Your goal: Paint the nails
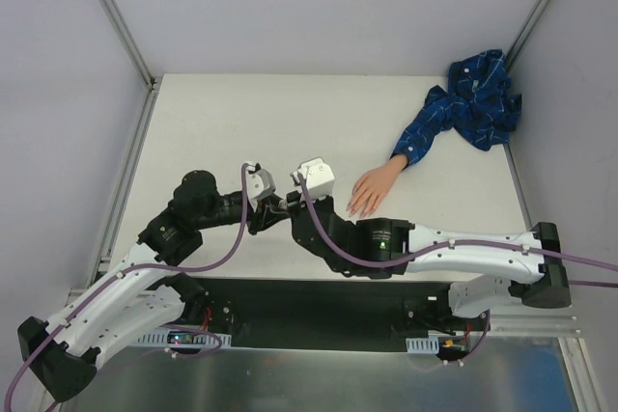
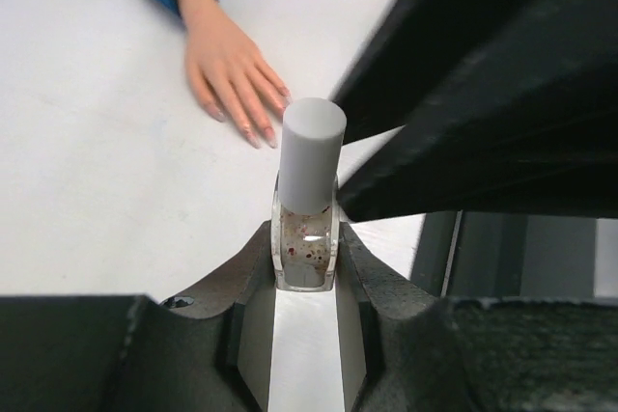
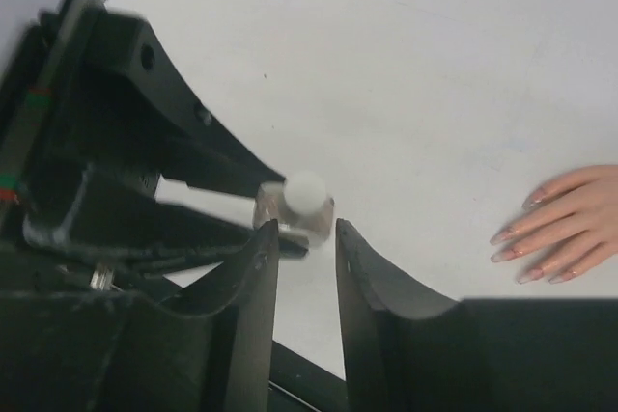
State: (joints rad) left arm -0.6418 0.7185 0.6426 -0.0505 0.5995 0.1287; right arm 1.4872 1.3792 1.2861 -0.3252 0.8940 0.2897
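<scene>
Left wrist: your left gripper [image 2: 306, 238] jaws clamp the bottle [image 2: 306, 256], cap [image 2: 312, 151] toward your right gripper [image 3: 306, 231], its jaws parted just short of it; nails [image 2: 263, 130] lie beyond.

White table [image 1: 222, 123] carrying a flesh-coloured mannequin hand [image 1: 370, 190] lying palm down, glossy pinkish nails [image 2: 254, 140] facing up, blue patterned sleeve [image 1: 463, 108] — bunching at the far right corner.

Mannequin hand [image 1: 371, 190], perhaps touching right arm [image 1: 463, 244]

glossy pinkish nails [image 2: 254, 140] on a smooth mannequin hand [image 2: 227, 69], cloth sleeve [image 1: 463, 108], clear bottle [image 2: 305, 248] with matt cap [image 2: 312, 156].
</scene>
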